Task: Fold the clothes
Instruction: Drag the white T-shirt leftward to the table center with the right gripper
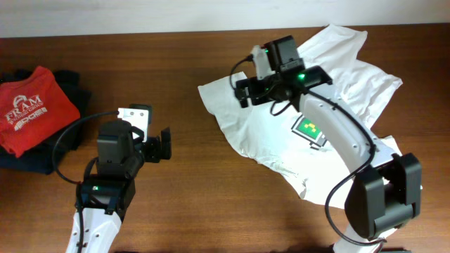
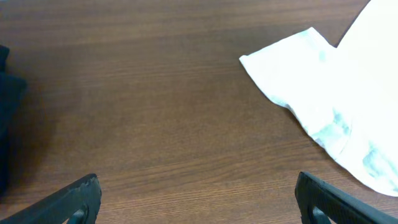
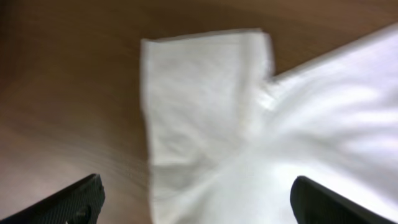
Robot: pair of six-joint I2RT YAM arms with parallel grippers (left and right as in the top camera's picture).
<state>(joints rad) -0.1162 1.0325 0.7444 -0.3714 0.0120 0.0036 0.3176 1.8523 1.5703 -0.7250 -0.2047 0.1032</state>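
1. The white T-shirt lies crumpled and spread out on the right half of the wooden table. Its small green and dark graphic faces up near the middle of the cloth.
2. The right arm rises from its base at the lower right of the overhead view and reaches up and to the left, its white link crossing above the shirt just beside the graphic.
3. The right gripper is at the end of that reach, pointing left over the shirt's left-hand sleeve.
4. In the right wrist view the right gripper has its fingers spread wide. The sleeve of the shirt lies flat beneath them, and the picture is blurred.
5. The left arm comes up from the lower left and bends at the wrist, so the left gripper points right toward the shirt but stays well apart from it.
6. In the left wrist view the left gripper is also spread wide over bare wood, with the shirt's sleeve ahead and to the right.
7. A red shirt lies on a dark garment at the table's far left.
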